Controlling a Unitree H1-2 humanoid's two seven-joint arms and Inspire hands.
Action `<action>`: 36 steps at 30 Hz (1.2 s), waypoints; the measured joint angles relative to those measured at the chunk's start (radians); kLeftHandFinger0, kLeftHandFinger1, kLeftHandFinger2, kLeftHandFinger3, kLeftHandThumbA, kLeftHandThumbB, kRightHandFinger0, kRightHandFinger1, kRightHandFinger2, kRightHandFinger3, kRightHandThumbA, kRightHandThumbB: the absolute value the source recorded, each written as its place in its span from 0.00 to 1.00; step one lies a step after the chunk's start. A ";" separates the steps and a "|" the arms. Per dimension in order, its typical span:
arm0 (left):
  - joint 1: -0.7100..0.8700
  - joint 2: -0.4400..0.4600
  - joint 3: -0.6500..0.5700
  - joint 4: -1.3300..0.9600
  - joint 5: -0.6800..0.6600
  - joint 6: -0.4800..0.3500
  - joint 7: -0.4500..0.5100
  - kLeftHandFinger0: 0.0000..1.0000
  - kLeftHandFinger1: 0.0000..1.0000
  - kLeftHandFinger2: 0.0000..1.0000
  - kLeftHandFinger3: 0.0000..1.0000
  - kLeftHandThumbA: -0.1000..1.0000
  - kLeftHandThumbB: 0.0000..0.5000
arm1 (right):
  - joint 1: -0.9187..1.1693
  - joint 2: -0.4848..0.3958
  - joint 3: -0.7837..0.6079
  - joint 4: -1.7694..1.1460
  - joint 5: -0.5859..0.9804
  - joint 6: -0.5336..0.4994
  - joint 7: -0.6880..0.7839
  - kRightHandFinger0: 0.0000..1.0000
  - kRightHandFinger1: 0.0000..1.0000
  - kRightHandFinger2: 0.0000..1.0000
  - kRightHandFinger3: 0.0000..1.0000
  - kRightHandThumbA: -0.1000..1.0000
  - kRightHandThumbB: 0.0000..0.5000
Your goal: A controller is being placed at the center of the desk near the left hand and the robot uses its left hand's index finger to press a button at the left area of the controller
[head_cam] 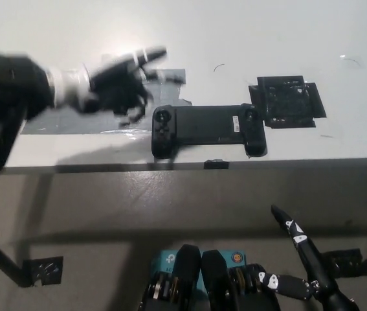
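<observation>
Left hand (115, 81), blurred, hovers over the desk (248, 39) with one finger extended, well clear of the surface. Just right of it lies the black controller (206, 128). Right hand (303, 256) hangs low, fingers apart.

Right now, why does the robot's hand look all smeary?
In the head view, the left hand is motion-blurred, its edges smeared over the white desk; the controller looks sharp, with a dark shadow below the desk edge; the right hand rests low, fairly crisp.

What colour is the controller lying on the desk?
Black all over; the controller shows plainly in the head view, lying near the desk's front edge.
</observation>
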 measured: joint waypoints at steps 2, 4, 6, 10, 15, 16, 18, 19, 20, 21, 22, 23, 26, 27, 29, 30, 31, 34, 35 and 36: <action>0.090 -0.001 0.014 -0.098 0.000 -0.001 0.014 0.00 0.00 0.12 1.00 1.00 0.95 | 0.007 -0.001 0.000 0.001 0.000 0.000 0.000 0.99 1.00 1.00 1.00 0.91 0.48; 0.198 -0.010 0.030 -0.189 0.002 -0.002 0.026 0.03 0.02 0.10 1.00 1.00 0.99 | 0.018 -0.002 0.000 0.001 0.000 0.000 0.000 1.00 1.00 1.00 1.00 0.90 0.47; 0.332 -0.027 0.059 -0.286 0.002 -0.005 0.045 0.04 0.06 0.12 1.00 1.00 0.99 | 0.029 -0.002 0.000 0.003 0.000 0.000 0.001 1.00 1.00 1.00 1.00 0.90 0.47; 0.563 -0.059 0.123 -0.435 0.002 -0.014 0.079 0.09 0.11 0.12 1.00 1.00 0.98 | 0.045 -0.003 0.001 0.008 0.001 0.001 0.002 1.00 1.00 1.00 1.00 0.89 0.48; 0.837 -0.100 0.245 -0.635 0.004 -0.052 0.139 0.05 0.15 0.21 1.00 1.00 0.94 | 0.061 -0.002 0.008 0.016 0.001 0.000 0.003 1.00 1.00 1.00 1.00 0.89 0.46; 0.895 -0.111 0.278 -0.683 0.004 -0.069 0.154 0.05 0.15 0.21 1.00 1.00 0.94 | 0.066 -0.002 0.011 0.018 0.001 0.000 0.003 1.00 1.00 1.00 1.00 0.89 0.46; 0.961 -0.127 0.325 -0.751 0.006 -0.100 0.185 0.11 0.18 0.23 1.00 1.00 0.95 | 0.072 -0.002 0.017 0.020 0.001 -0.001 0.003 1.00 1.00 1.00 1.00 0.89 0.46; 0.990 -0.132 0.339 -0.774 0.008 -0.121 0.200 0.07 0.14 0.22 1.00 1.00 0.93 | 0.074 -0.001 0.020 0.020 0.001 -0.002 0.003 1.00 1.00 1.00 1.00 0.89 0.46; 1.006 -0.136 0.342 -0.782 0.011 -0.135 0.209 0.01 0.07 0.18 1.00 1.00 0.91 | 0.075 0.000 0.023 0.021 0.001 -0.002 0.003 1.00 1.00 1.00 1.00 0.89 0.46; 1.023 -0.143 0.342 -0.779 0.016 -0.157 0.219 0.00 0.06 0.17 1.00 1.00 0.91 | 0.075 0.001 0.027 0.022 0.001 -0.003 0.003 1.00 1.00 1.00 1.00 0.90 0.46; 1.034 -0.152 0.340 -0.773 0.020 -0.171 0.229 0.00 0.06 0.17 1.00 1.00 0.91 | 0.076 0.002 0.029 0.024 0.001 -0.004 0.003 1.00 1.00 1.00 1.00 0.90 0.46; 1.040 -0.157 0.339 -0.769 0.024 -0.181 0.234 0.00 0.03 0.14 1.00 1.00 0.97 | 0.078 0.003 0.030 0.025 0.001 -0.005 0.003 1.00 1.00 1.00 1.00 0.90 0.46; 1.040 -0.170 0.323 -0.691 0.041 -0.235 0.254 0.05 0.00 0.06 1.00 1.00 0.87 | 0.083 0.003 0.035 0.031 0.001 -0.011 0.003 1.00 1.00 1.00 1.00 0.89 0.44; 1.040 -0.174 0.318 -0.650 0.048 -0.250 0.260 0.02 0.00 0.02 1.00 1.00 0.87 | 0.084 0.003 0.036 0.032 0.001 -0.012 0.003 1.00 1.00 1.00 1.00 0.89 0.44; 1.040 -0.178 0.308 -0.577 0.065 -0.281 0.272 0.00 0.00 0.01 1.00 1.00 0.86 | 0.084 0.002 0.037 0.035 0.001 -0.016 0.002 1.00 1.00 1.00 1.00 0.89 0.44; 1.039 -0.179 0.304 -0.556 0.071 -0.300 0.279 0.19 0.02 0.05 1.00 1.00 0.78 | 0.084 0.002 0.037 0.037 0.001 -0.019 0.002 1.00 1.00 1.00 1.00 0.89 0.45; 1.038 -0.179 0.302 -0.540 0.075 -0.312 0.282 0.22 0.00 0.02 1.00 1.00 0.78 | 0.084 0.002 0.037 0.038 0.001 -0.021 0.002 1.00 1.00 1.00 1.00 0.89 0.45; 1.009 -0.179 0.292 -0.373 0.094 -0.357 0.292 0.29 0.05 0.07 1.00 1.00 0.85 | 0.080 0.004 0.040 0.054 0.001 -0.022 0.002 1.00 1.00 1.00 1.00 0.88 0.44; 1.000 -0.180 0.288 -0.300 0.102 -0.376 0.298 0.32 0.11 0.17 1.00 1.00 0.85 | 0.080 0.005 0.040 0.062 0.001 -0.025 0.002 1.00 1.00 1.00 1.00 0.88 0.44; 0.995 -0.180 0.285 -0.257 0.106 -0.390 0.303 0.55 0.47 0.55 1.00 1.00 0.83 | 0.079 0.005 0.041 0.068 0.001 -0.030 0.002 1.00 1.00 1.00 1.00 0.89 0.45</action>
